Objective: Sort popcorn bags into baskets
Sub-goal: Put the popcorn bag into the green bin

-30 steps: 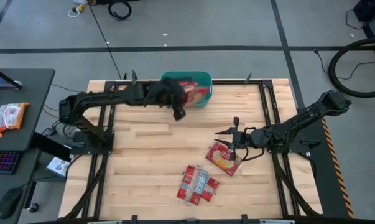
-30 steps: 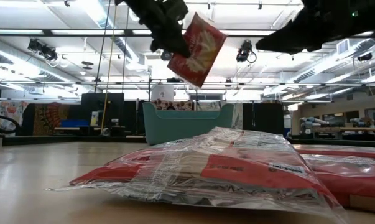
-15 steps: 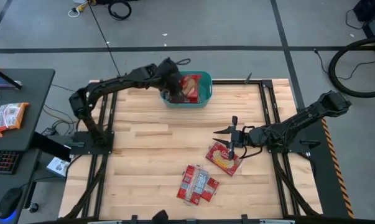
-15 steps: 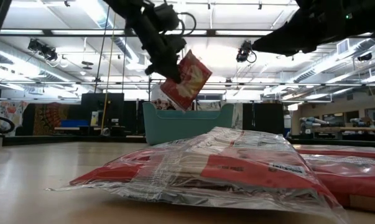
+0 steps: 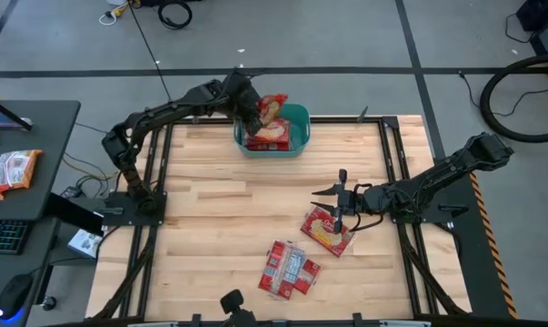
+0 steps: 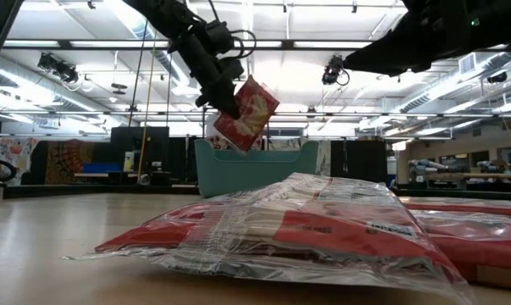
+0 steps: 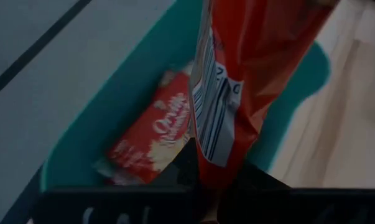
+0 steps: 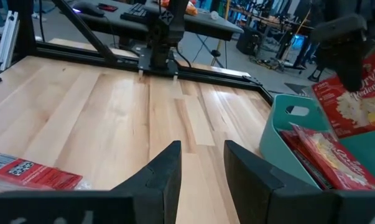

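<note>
My left gripper (image 5: 254, 111) (image 6: 224, 95) is shut on a red popcorn bag (image 5: 272, 107) (image 6: 247, 113) above the teal basket (image 5: 302, 119) (image 6: 255, 167). The basket stands at the table's far edge with other red packets (image 7: 151, 142) lying inside. My right gripper (image 5: 326, 194) (image 8: 203, 163) is open and hovers at the table's right middle, just beyond the large bag with the popcorn picture (image 5: 326, 230), which lies flat. A pile of red packets (image 5: 290, 268) (image 6: 306, 229) lies near the table's near edge. My left gripper pinches the red popcorn bag between its two fingers at one end edge (image 7: 207, 163). The fingers (image 6: 230, 103) slant down from above at its upper left corner. The bag hangs tilted below them, lifted clear, over the basket's opening.
Black frame rails (image 5: 387, 154) run along the table's sides. A desk stands to the left with orange-white packets (image 5: 8, 170) and a keyboard (image 5: 1, 236). A small camera (image 5: 233, 304) sits at the near edge. Bare wood (image 5: 210, 218) lies across the table's left half.
My left gripper carried the red bag from in front of the basket toward the table's far edge until it was over the basket. It also came down, so the bag hangs lower, close above the rim. The bag stayed in the hold.
</note>
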`<state>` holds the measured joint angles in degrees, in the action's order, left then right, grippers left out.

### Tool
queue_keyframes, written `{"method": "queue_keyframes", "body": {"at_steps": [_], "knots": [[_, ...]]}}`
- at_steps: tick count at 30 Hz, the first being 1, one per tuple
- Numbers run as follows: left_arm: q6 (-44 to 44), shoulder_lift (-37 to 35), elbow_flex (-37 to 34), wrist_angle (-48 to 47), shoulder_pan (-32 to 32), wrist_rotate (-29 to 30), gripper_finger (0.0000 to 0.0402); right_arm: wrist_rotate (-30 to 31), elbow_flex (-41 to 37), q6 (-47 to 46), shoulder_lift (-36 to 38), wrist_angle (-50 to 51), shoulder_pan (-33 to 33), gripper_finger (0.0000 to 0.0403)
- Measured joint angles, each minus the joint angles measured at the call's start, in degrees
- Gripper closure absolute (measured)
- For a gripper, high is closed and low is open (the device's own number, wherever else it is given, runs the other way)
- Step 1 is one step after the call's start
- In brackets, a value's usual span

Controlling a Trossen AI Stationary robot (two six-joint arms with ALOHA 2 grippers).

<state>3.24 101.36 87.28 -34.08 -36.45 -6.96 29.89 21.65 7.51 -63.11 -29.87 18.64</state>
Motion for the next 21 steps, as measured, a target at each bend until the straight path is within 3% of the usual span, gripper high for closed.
{"method": "queue_keyframes", "body": {"at_steps": [6,16,21], "knots": [[0.91,0.00,3.86,-3.66,0.77,-1.20,0.0375,-0.10,0.00,0.07,0.00,-0.02,-1.34,0.0277],[11.62,-0.04,10.11,-15.26,3.56,4.99,0.0375,-3.11,0.00,-0.24,0.00,-0.15,-4.28,0.0276],[21.18,-0.07,8.33,-16.19,5.80,16.36,0.0375,-4.67,0.00,-0.42,0.00,-0.11,-4.78,0.0277]]}}
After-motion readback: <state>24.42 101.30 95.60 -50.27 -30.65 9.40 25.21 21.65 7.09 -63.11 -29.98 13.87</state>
